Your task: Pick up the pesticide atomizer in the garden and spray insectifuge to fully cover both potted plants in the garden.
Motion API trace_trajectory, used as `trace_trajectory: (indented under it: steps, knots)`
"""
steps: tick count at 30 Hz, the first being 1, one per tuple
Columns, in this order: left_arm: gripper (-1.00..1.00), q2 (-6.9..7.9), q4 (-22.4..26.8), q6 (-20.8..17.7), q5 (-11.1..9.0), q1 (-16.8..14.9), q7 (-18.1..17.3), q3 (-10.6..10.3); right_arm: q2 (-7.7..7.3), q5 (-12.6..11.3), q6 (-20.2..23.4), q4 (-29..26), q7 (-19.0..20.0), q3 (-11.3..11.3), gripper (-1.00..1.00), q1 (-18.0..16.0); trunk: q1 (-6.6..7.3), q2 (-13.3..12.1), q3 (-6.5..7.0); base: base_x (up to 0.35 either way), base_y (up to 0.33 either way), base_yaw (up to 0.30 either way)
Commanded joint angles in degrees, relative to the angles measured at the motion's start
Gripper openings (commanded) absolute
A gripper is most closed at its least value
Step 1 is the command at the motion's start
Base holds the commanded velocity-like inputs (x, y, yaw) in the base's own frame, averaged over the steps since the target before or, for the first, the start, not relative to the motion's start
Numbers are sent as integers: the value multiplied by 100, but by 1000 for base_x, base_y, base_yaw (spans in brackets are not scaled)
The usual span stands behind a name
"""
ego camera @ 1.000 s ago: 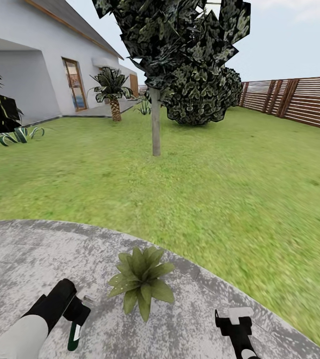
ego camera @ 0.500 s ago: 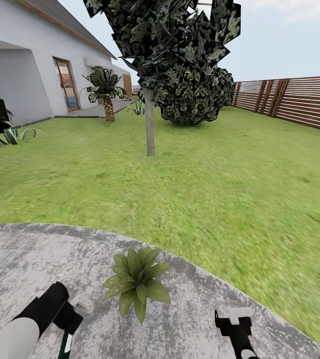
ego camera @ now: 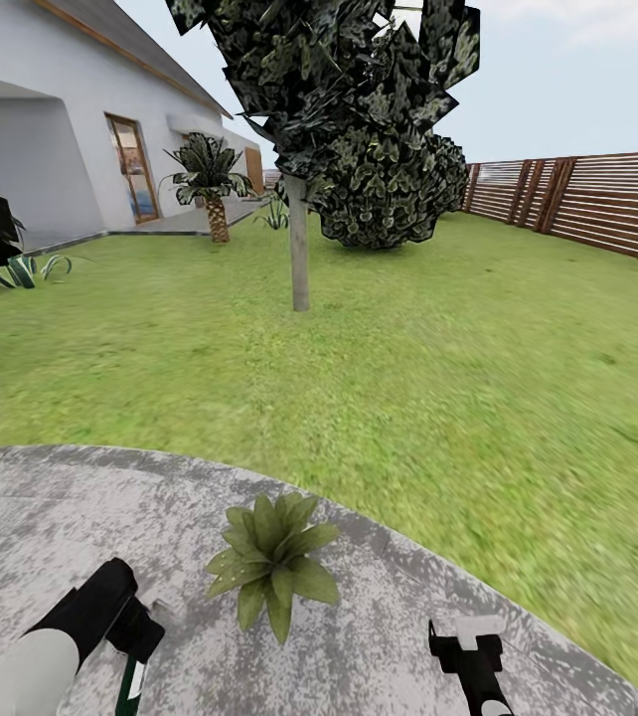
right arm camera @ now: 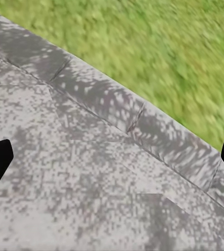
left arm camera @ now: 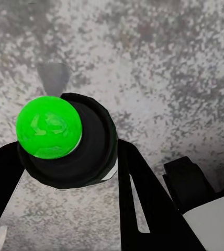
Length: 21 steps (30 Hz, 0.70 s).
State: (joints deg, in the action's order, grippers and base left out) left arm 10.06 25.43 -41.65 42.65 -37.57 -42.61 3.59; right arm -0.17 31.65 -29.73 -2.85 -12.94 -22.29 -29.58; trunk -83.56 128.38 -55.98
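The pesticide atomizer [ego camera: 130,681] is at the bottom left of the head view, held tight in the left gripper [ego camera: 138,636]; its jaws are closed on the bottle. In the left wrist view it [left arm camera: 65,141] has a bright green ball on it. One potted plant [ego camera: 271,562] sits close by on the grey patio [ego camera: 379,636]. The right gripper [ego camera: 468,646] hangs at the bottom right, jaws spread wide apart over the stone. Green lawn [ego camera: 438,378] lies beyond.

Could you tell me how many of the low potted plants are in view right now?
1: a potted plant on the stone patio near the lawn edge; the second may be out of frame.
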Motion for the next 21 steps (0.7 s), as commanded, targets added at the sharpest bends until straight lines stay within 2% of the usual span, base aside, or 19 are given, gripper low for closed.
trace_trajectory:
  steps: [1,6,8,11,13,21]
  knots:
    - [-100,-6,13,-30,51,-126,-63,37,-1,61,-15,11,-33,-30,100,-4,1,2,-5,0,0,0]
    - [-100,-11,-47,-44,40,-628,-306,7,-1,61,-15,12,-33,-30,100,4,1,2,-5,0,0,0]
    - [-100,-7,-52,-48,39,-706,-379,-132,-1,61,-15,12,-33,-30,100,5,1,2,-5,0,0,0]
    - [-100,-28,-74,-53,34,-707,-423,-489,-6,61,-15,11,-33,-30,100,5,1,2,-5,0,0,0]
    - [-100,-43,-80,-47,27,-676,-433,-626,-6,61,-15,12,-30,-30,100,5,1,2,-5,0,0,0]
    - [-100,-32,-248,-13,-19,-482,-427,-613,-1,61,-15,12,-25,-30,100,9,1,2,-9,0,0,50]
